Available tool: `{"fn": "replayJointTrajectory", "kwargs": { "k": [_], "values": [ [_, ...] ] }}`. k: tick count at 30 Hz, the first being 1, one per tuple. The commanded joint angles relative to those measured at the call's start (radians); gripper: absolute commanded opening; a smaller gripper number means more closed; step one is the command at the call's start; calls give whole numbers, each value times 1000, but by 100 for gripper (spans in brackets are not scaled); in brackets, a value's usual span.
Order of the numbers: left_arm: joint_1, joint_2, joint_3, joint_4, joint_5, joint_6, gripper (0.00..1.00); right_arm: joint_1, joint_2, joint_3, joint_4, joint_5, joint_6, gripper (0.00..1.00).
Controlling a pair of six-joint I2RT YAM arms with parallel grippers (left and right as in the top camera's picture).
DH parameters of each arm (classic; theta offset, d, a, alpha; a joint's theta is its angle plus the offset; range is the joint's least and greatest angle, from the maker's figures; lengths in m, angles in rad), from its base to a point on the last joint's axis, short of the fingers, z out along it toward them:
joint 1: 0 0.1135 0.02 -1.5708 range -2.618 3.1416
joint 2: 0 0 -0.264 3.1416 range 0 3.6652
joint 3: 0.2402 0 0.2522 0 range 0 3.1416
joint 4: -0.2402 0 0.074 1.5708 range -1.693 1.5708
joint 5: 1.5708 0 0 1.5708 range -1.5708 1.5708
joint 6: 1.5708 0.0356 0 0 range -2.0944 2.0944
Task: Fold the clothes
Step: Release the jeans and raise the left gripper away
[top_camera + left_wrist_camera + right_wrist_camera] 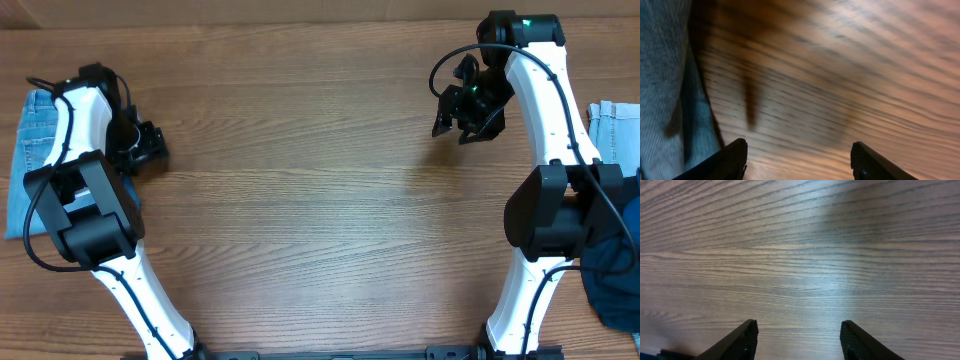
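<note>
Your left gripper (150,148) was partly open and held nothing. Same for the right gripper (465,118), poised over bare table (320,200). The jeans (30,150) lay just beside the left gripper at its 9 o'clock in the overhead view, with their long axis running 12 to 6. The left arm was much the nearer to them. The right gripper sat well apart from its clothes: a light denim piece (612,130) at its 3 o'clock and a dark blue garment (615,275) toward 5 o'clock, both partly cut off at the frame edge. Count: three garments, two arms, two grippers. My read: nothing was laid out mid-table for folding yet.
</note>
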Motion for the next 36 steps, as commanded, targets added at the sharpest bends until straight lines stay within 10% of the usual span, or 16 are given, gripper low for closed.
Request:
{"fn": "replayJointTrajectory", "kwargs": {
  "k": [1,22,26,36],
  "values": [
    [0,3,-37,41,-126,3,70,4,-55,26,-3,3,0,57],
    [64,3,-37,184,-339,-1,70,4,-55,26,0,3,8,57],
    [55,-2,-28,188,-271,1,92,4,-55,26,22,3,7,58],
    [-117,-227,5,143,-124,82,100,3,-55,26,249,8,-30,73]
  ]
}}
